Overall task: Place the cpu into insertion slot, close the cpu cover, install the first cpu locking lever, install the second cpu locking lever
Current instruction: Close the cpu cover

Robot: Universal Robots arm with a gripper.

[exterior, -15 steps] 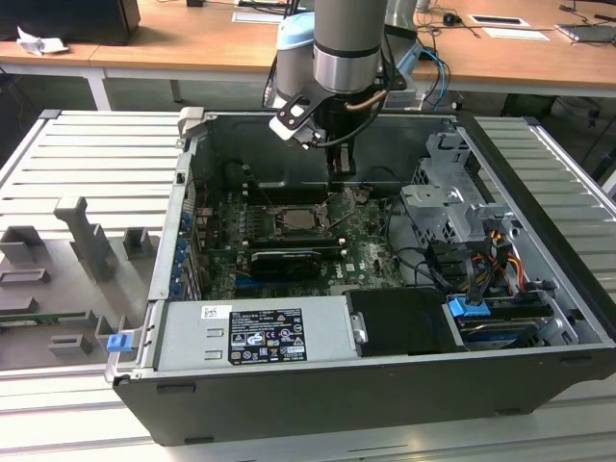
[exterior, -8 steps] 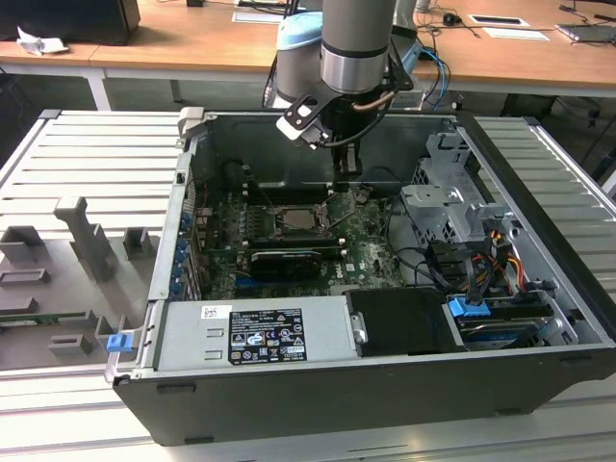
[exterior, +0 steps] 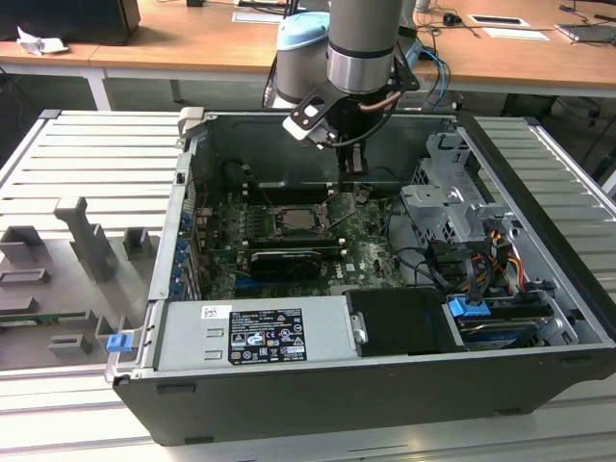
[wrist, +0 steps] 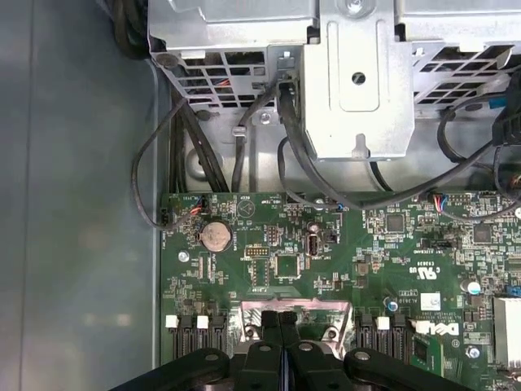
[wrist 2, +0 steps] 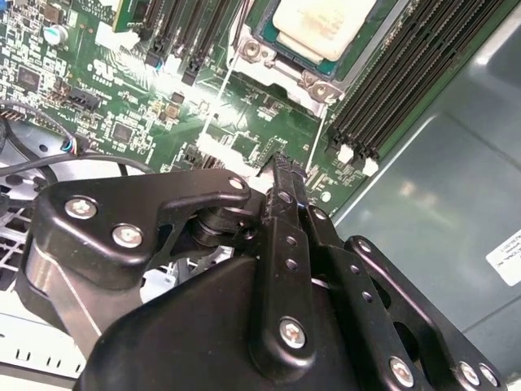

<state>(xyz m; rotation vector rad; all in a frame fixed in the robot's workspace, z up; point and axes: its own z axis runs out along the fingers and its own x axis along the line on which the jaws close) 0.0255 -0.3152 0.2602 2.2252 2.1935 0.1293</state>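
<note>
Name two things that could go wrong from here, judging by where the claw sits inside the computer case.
1. The shut claw appears low over the motherboard; a small drop could strike the tiny parts beneath its tips.
2. The memory slots stand right beside the cpu; a sideways drift might catch their white clips.

Cpu (wrist 2: 321, 24): pale silver square, seated flat in the insertion slot (wrist 2: 270, 39). Cpu cover (wrist 2: 285, 73): silvery frame lying around it.
</note>
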